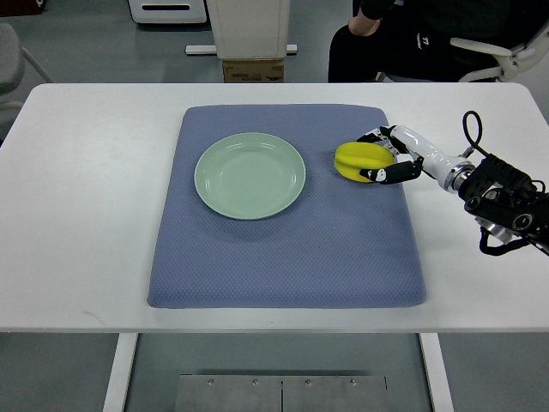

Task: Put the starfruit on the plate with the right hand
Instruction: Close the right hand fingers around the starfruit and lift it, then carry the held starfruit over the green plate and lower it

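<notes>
**Starfruit in the robot hand's grip, beside the plate**

From where I stand, the right robot hand [383, 157] reaches in from the right side, its white forearm and a bundle of black cables trailing back toward the edge of the white bench [77, 215]. Its black-and-white fingers [396, 172] are curled around the glossy yellow starfruit [358, 160], some arching over the fruit's top and another pressed along its near side, so the fruit sits clasped in the palm.

The starfruit is a bright, smooth, plump yellow lump with soft lengthwise ridges catching the light; the end that sticks out past the fingertips is rounded. I cannot tell whether it rests on the cloth below or is lifted just clear of it.

Under the robot hand lies a slate-blue, finely textured rectangular mat [283, 257], which covers the middle of the bench. Beyond the fingertips, further along the line of the reach, sits a round pale-green plate [250, 175] with a shallow rim, lying flat on the mat. The starfruit is near the plate's rim but apart from it, a strip of blue mat showing between them.

Across the bench, behind the robot hand, a person in dark clothing [403, 43] is seated on a chair.
</notes>
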